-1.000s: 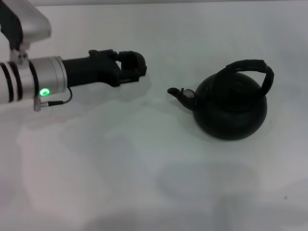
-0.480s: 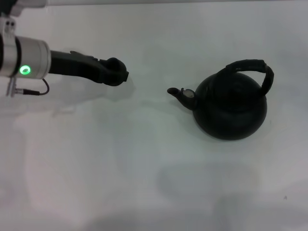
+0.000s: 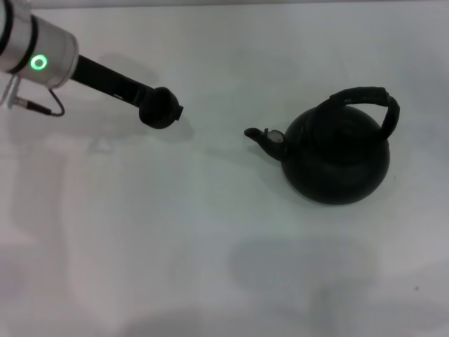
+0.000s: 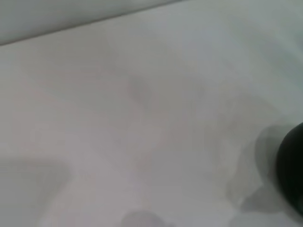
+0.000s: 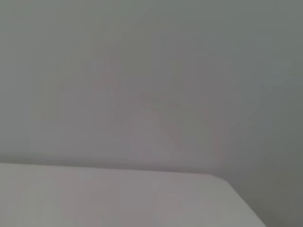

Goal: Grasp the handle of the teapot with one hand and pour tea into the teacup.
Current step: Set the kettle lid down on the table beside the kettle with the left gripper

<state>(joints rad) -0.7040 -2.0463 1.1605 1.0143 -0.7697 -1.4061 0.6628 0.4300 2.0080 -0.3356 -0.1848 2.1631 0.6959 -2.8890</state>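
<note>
The round black teapot (image 3: 337,156) stands upright on the white table (image 3: 210,239), right of centre. Its spout (image 3: 258,136) points left and its arched black handle (image 3: 366,95) rises over the top. Nothing touches the pot. My left gripper (image 3: 162,107) hangs over the table at the upper left, well left of the spout, and holds a small dark round teacup at the end of the black wrist. No tea can be made out. A dark rounded shape (image 4: 291,172) with its shadow sits at the edge of the left wrist view. The right gripper is out of view.
The left arm's silver forearm with a green light (image 3: 38,62) reaches in from the top left corner. In the right wrist view there is only a grey wall above a pale table corner (image 5: 113,198).
The left arm has drawn back to the left and swung so it slants down from the corner, taking the gripper farther from the spout. The teapot has not moved.
</note>
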